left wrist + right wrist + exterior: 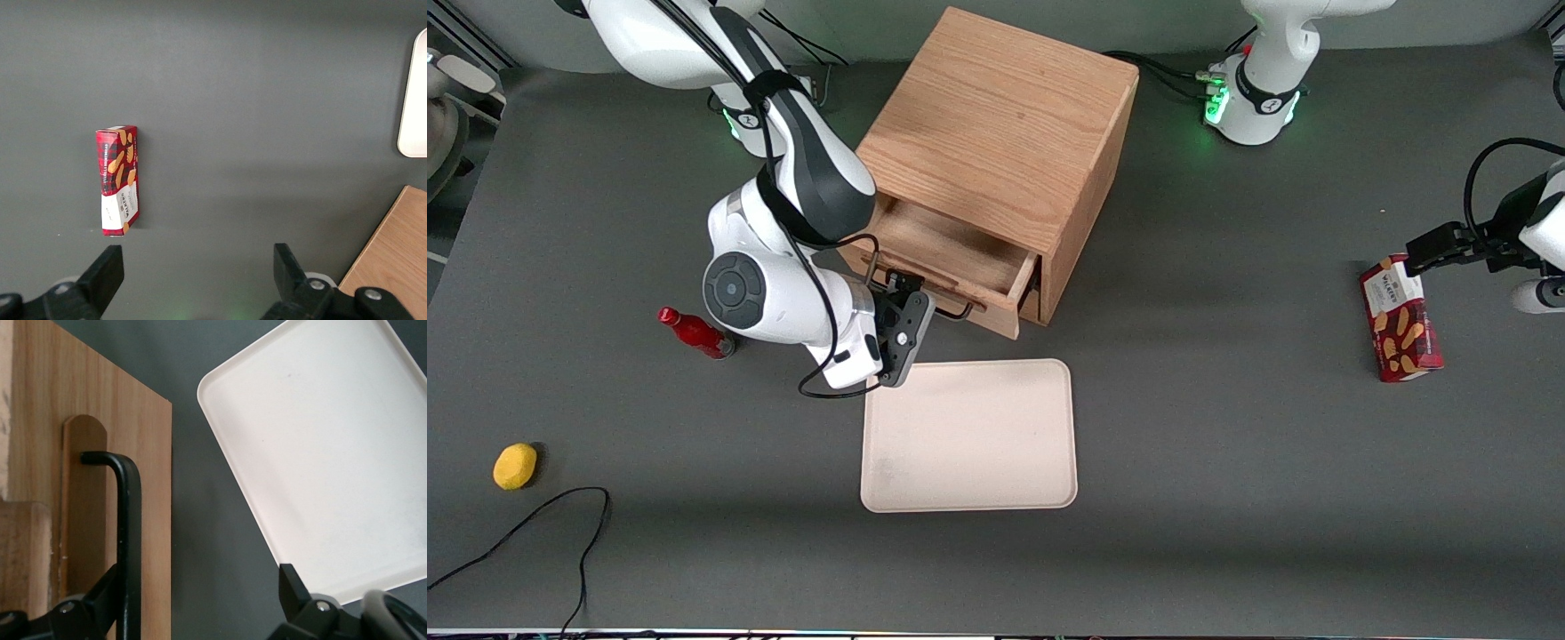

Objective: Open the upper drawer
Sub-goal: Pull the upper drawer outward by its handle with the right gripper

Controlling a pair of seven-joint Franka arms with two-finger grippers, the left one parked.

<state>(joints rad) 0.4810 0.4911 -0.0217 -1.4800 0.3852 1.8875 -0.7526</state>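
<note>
Hovering pincer [904,298] spread, upper drawer [947,258] out

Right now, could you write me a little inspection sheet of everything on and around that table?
Surface: dark grey table, flat.
Job's things: upper drawer of the oak cabinet is pulled partly out and looks empty inside; its black bar handle runs across the front.
Clutter: cream tray lying in front of the cabinet; red bottle and yellow lemon-like object toward the working arm's end; red biscuit box toward the parked arm's end.
Grippers: gripper at the drawer handle, open, one finger beside the bar.
Cables: black cable looping on the table near the yellow object; cables at the arm bases.
Surroundings: nothing seen beyond the table edges worth noting.
</note>
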